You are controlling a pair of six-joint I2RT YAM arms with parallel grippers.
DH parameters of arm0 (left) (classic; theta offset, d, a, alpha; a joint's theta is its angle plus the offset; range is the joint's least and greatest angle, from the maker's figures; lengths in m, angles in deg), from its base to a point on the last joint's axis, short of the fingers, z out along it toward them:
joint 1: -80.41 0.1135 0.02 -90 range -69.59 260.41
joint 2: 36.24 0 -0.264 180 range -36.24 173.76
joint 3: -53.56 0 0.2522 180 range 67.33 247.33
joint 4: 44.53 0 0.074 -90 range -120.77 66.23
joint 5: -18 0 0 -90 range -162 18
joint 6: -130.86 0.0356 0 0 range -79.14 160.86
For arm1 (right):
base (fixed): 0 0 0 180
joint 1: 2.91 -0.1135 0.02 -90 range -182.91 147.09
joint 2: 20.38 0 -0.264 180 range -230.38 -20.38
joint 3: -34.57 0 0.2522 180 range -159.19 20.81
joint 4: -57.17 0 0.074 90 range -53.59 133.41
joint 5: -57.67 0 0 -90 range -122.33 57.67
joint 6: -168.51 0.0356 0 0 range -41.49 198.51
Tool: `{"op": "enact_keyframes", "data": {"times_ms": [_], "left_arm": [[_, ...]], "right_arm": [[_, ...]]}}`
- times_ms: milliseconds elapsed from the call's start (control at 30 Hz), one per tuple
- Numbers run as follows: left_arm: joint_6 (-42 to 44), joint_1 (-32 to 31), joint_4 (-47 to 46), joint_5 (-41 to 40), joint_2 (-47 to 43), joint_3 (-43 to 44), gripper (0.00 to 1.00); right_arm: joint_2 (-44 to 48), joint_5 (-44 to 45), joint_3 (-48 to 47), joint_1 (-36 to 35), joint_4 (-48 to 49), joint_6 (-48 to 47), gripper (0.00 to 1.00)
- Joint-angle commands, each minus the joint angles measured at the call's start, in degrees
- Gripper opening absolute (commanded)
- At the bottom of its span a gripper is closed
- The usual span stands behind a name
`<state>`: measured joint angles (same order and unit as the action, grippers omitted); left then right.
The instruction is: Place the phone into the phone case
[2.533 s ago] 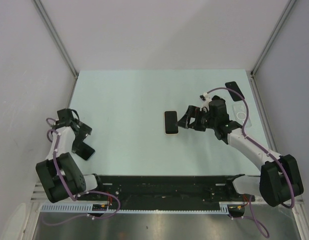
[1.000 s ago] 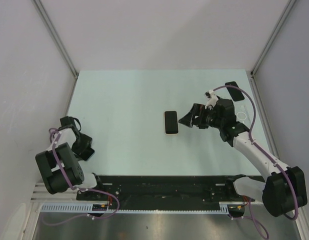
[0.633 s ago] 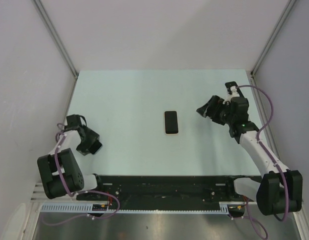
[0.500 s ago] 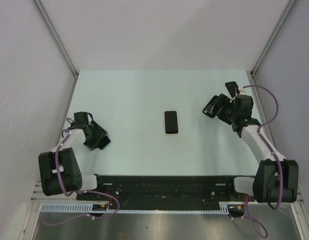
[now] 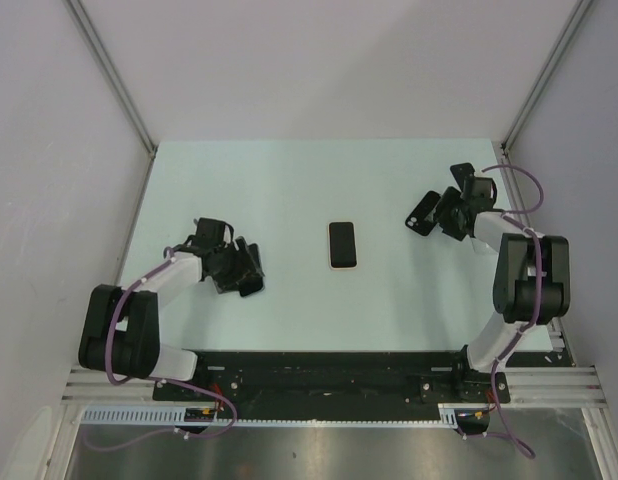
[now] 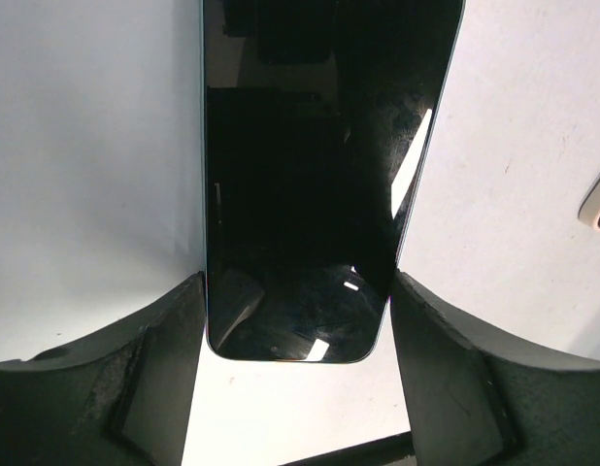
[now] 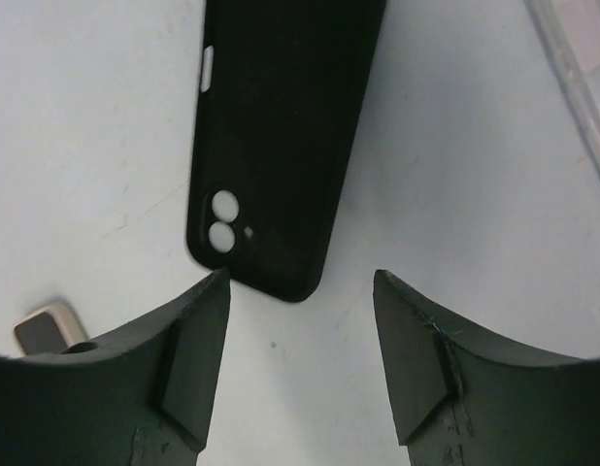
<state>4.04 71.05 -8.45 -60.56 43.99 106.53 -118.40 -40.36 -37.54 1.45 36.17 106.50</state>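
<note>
Left end effector (image 6: 298, 286) grips the black phone (image 6: 300, 194) by its long edges, over the surface (image 5: 289, 190) left of centre. Right end effector (image 7: 300, 282) is open, fingers either side of the near end of the black case (image 7: 281, 126). The case lies flat, not gripped.

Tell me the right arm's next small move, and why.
Probably ease the right gripper forward until its open fingers flank the black case, before closing. Only the case's camera end reaches the fingertips and it is not yet gripped, while the left gripper already clamps the phone by its edges.
</note>
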Motion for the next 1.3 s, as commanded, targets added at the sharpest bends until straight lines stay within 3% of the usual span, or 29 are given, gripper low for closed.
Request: {"op": "enact_keyframes", "data": {"times_ms": [0,433,500,633,700,833,1033,1267], "left_arm": [[1.7,-3.4,3.2,1.3,0.5,-1.6,0.63],[2.2,-6.1,3.0,2.1,-0.2,-1.4,0.63],[2.2,-6.1,3.1,2.5,-0.5,-1.6,0.63],[2.3,-6.1,3.2,3.1,-1.3,-1.8,0.63],[2.3,-6.2,3.2,3.2,-1.4,-1.8,0.63],[2.2,-6.2,3.1,3.8,-1.4,-1.9,0.63],[2.2,-6.2,2.7,5.0,-1.7,-2.2,0.62],[1.8,-6.2,2.0,7.8,-2.7,-3.1,0.62]], "right_arm": [[-4.6,5.0,-4.7,-0.2,0.6,-2.0,0.63],[-13.8,8.0,-11.6,-3.0,-2.5,-5.8,0.47],[-14.2,8.0,-12.8,-3.2,-3.5,-6.9,0.40],[-14.3,11.3,-14.4,-4.0,-5.6,-10.9,0.09],[-13.6,11.9,-14.7,-4.2,-6.1,-12.6,0.01],[-9.4,11.6,-14.7,-4.2,-8.5,-16.5,0.00],[-0.7,7.9,-14.7,-9.7,-12.7,-19.7,0.00],[6.5,3.6,-10.1,-18.0,-15.1,-16.1,0.00]]}}
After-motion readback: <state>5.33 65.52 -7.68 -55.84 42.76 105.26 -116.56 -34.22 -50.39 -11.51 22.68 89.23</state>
